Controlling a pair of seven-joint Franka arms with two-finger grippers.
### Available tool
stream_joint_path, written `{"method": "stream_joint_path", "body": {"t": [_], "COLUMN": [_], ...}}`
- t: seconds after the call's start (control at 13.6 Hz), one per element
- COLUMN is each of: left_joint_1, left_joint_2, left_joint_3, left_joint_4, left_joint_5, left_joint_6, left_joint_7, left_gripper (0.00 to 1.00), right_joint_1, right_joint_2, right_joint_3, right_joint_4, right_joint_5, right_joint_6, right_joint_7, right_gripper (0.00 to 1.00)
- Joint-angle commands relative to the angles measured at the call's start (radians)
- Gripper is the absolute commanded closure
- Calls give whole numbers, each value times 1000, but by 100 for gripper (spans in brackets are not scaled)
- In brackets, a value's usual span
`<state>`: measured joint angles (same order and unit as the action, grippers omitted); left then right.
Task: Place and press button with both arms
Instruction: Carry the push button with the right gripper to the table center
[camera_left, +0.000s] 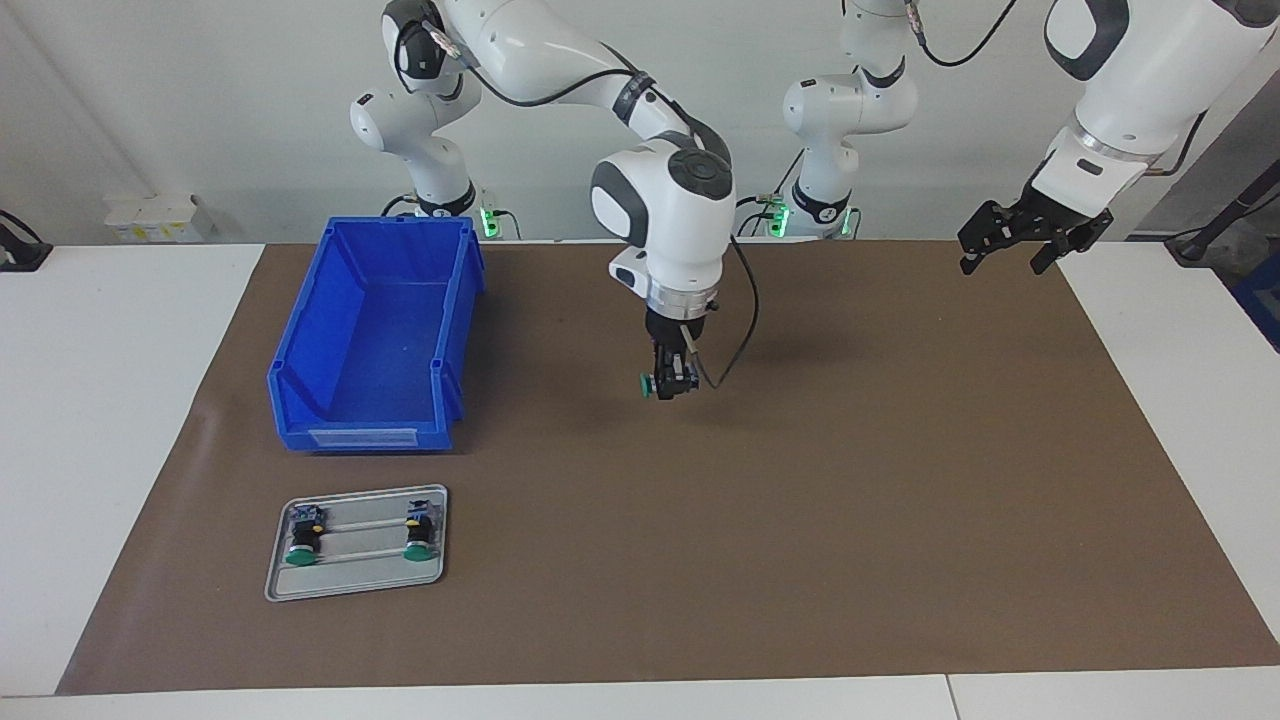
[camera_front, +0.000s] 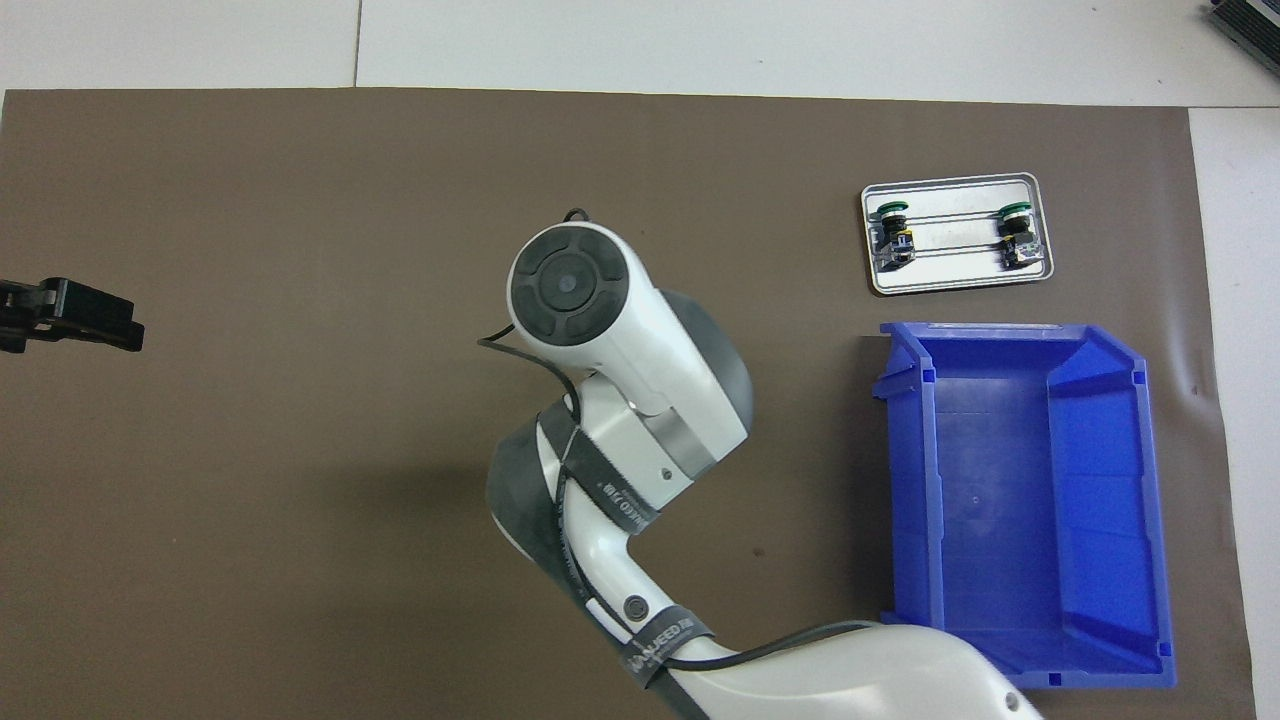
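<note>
Green-capped button gripped in right claw over mat, left claw wide, waiting.

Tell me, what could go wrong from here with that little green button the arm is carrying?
The right gripper holds the button sideways over the brown mat, so it may land on its side rather than upright. Its grip looks small, so the button might slip. The left gripper waits open, over the mat's edge.

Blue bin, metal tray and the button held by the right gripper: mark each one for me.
blue bin (camera_left: 375, 330), facing view, on its bare floor.
metal tray (camera_left: 355, 578), facing view, on its bare rim strip farthest from the robots.
button (camera_left: 648, 384), facing view, on its green cap beside the right gripper (camera_left: 672, 386).
</note>
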<state>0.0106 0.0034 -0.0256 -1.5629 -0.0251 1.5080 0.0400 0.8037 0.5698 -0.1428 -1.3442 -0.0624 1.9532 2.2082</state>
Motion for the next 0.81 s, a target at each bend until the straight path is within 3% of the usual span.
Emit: {"method": "stream_joint_path", "body": {"t": [0.0, 0.29, 0.51, 0.59, 0.66, 0.73], "left_joint_1": [6, 6, 6, 6, 6, 6], "left_joint_2": [-11, -11, -11, -11, -11, -11], "left_joint_3": [-4, -4, -4, -4, -4, -4], "left_joint_4": [-13, -13, -13, -13, -13, -13], "left_joint_5": [1, 1, 1, 1, 1, 1], "left_joint_6": [-8, -8, -8, -8, -8, -8], "left_joint_7": [-6, -6, -6, -6, -6, -6], "left_gripper": [0, 0, 0, 0, 0, 0], "right_joint_1": [38, 57, 75, 81, 86, 86], "right_joint_2": [41, 21, 7, 4, -1, -4], "right_joint_3": [-1, -1, -1, -1, -1, -1], "right_joint_4": [-27, -176, -225, -239, -245, -250], "right_joint_5": [-30, -28, -28, -28, -28, -30], "right_joint_6": [93, 223, 274, 286, 289, 286], "right_joint_7": [71, 73, 103, 105, 103, 96], "right_gripper": [100, 100, 96, 80, 58, 29]}}
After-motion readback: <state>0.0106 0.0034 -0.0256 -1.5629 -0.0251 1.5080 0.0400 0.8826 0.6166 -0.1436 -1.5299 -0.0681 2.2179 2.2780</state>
